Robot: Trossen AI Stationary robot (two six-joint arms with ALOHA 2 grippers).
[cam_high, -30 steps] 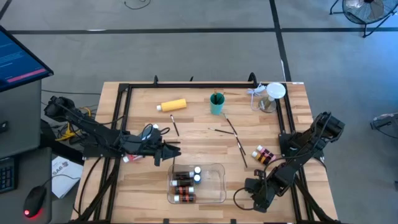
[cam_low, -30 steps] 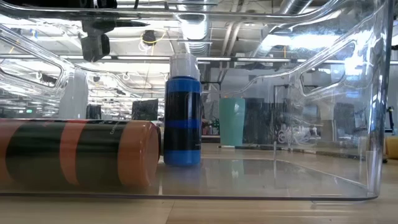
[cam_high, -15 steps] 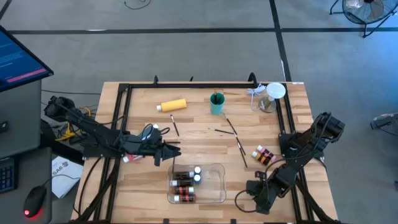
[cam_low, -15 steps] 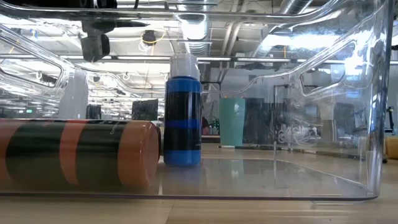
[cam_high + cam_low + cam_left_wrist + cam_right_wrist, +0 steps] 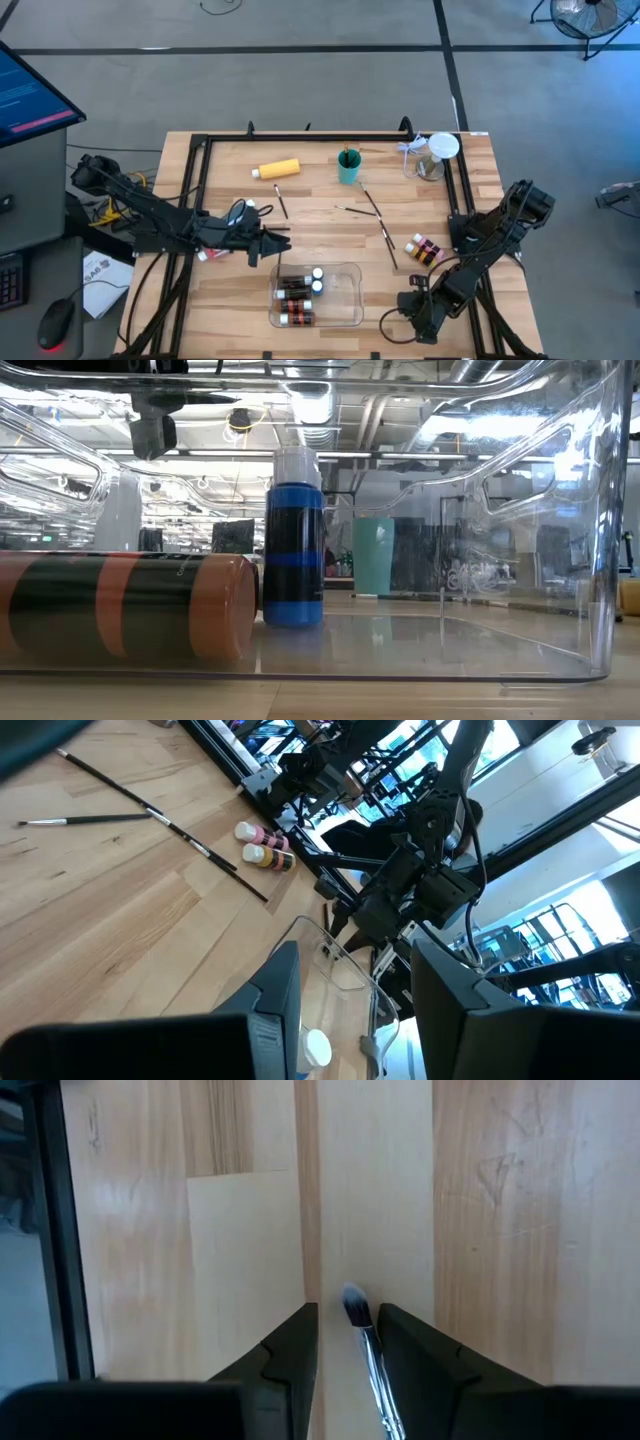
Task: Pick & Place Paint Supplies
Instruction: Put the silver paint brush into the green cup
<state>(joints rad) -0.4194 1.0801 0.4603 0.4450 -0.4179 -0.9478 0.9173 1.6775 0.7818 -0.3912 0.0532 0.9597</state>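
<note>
Down at the lower right of the high view we find the right gripper (image 5: 412, 308), low over the wooden table (image 5: 330, 225) near its front edge. Its wrist view shows its two dark fingers (image 5: 290, 1355) a little apart, with a thin paint brush (image 5: 366, 1350) lying between them, silvery ferrule and dark bristle tip poking out ahead of the fingers; whether the pads actually press on the handle we cannot tell.

We see the left gripper (image 5: 272, 243) left of centre in the high view, just above the upper left corner of the clear tray (image 5: 356, 297). From its wrist view the fingers (image 5: 275, 1000) stand apart with nothing between them.

Inside the tray, at its left end, lie small brown bottles (image 5: 292, 295) with white caps, and in the low view a blue tube (image 5: 294, 540) stands upright beside an orange and dark one (image 5: 120, 605) lying on its side.

Above and right of the tray, loose brushes (image 5: 380, 222) lie on the bare wood in the middle of the frame, with another short brush (image 5: 281, 203) nearer the left gripper. Two more small bottles (image 5: 422, 247) sit at centre right, well above the right gripper. In the upper part of the table we find the yellow bottle (image 5: 278, 169) on its side and the teal cup (image 5: 348, 166) to its right.
</note>
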